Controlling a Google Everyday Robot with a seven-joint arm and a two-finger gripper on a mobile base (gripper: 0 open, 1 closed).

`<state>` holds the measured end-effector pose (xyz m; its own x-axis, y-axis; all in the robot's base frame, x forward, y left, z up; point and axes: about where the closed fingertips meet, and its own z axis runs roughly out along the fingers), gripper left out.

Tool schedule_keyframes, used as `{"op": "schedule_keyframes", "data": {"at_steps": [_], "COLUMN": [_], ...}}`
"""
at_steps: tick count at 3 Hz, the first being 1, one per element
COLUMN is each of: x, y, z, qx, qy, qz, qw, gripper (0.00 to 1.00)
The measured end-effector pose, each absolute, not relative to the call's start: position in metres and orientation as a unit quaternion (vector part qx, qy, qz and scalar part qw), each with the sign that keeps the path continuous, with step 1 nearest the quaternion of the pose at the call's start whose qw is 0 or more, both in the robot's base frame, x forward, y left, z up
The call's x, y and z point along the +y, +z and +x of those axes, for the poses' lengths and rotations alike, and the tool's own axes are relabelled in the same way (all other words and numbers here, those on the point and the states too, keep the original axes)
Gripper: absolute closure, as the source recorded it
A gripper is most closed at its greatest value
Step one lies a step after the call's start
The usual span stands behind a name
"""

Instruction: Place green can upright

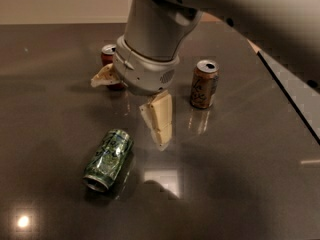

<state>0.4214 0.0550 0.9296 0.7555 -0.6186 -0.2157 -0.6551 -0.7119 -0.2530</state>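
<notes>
The green can [108, 159] lies on its side on the dark table [45, 109], front left, with its open silver end towards me. My gripper [132, 110] hangs from the grey wrist just above and to the right of the can, not touching it. Its cream fingers [160, 120] are spread open and hold nothing; one points down, the other sticks out to the left.
A brown-gold can [204, 84] stands upright to the right of the gripper. A red can [107, 52] stands behind the wrist, mostly hidden by it. The table's right edge [285, 91] runs diagonally at the right.
</notes>
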Motion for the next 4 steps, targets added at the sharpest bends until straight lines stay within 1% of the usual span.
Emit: {"op": "schedule_keyframes", "data": {"at_steps": [2, 4], "x": [0.084, 0.094], "y": [0.897, 0.869], "z": [0.390, 0.372], "qx": [0.218, 0.137], "qy": [0.044, 0.029], "qz": [-0.968, -0.987], "qw": [0.113, 0.080], "gripper": [0.00, 0.00]}}
